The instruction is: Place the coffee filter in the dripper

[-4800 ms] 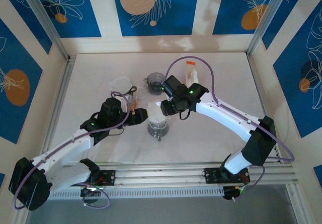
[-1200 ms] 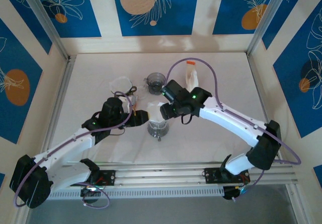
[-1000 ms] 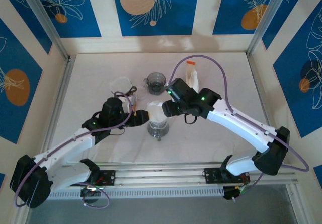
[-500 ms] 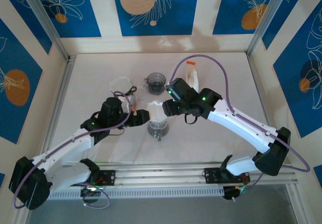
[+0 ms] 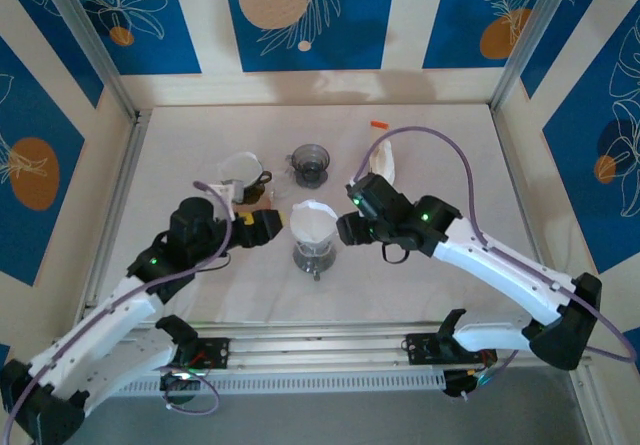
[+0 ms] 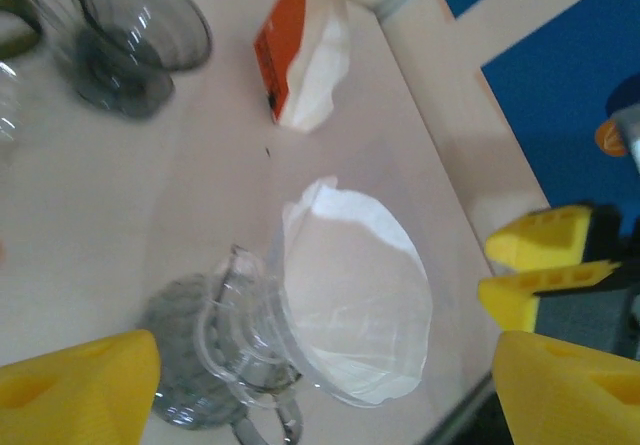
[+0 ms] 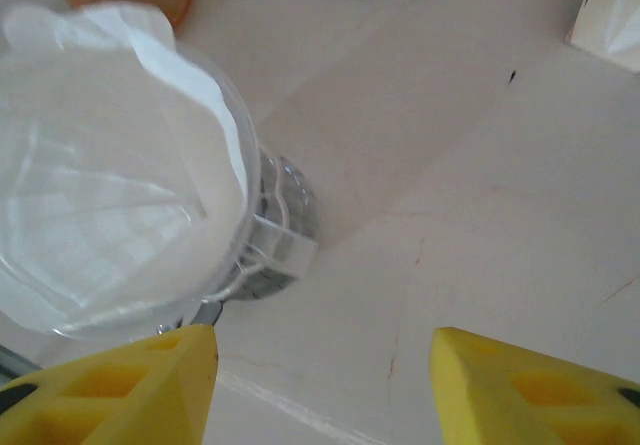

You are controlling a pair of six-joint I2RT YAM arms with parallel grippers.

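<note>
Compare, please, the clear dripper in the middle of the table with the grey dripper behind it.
The clear dripper holds a white paper filter; the grey dripper is empty. The clear dripper is see-through, the grey dripper smoky and dark. The clear dripper sits between the open left gripper and right gripper; the grey dripper stands apart, farther back. Both are cone-shaped and stand upright, the clear one on a glass carafe, the grey one on the table.

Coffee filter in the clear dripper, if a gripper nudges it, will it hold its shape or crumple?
The coffee filter looks thin, with a wavy rim, so it would likely crumple rather than resist, and weigh almost nothing. Its edge stands above the rim of the dripper, so a nudge could probably shift it.
</note>
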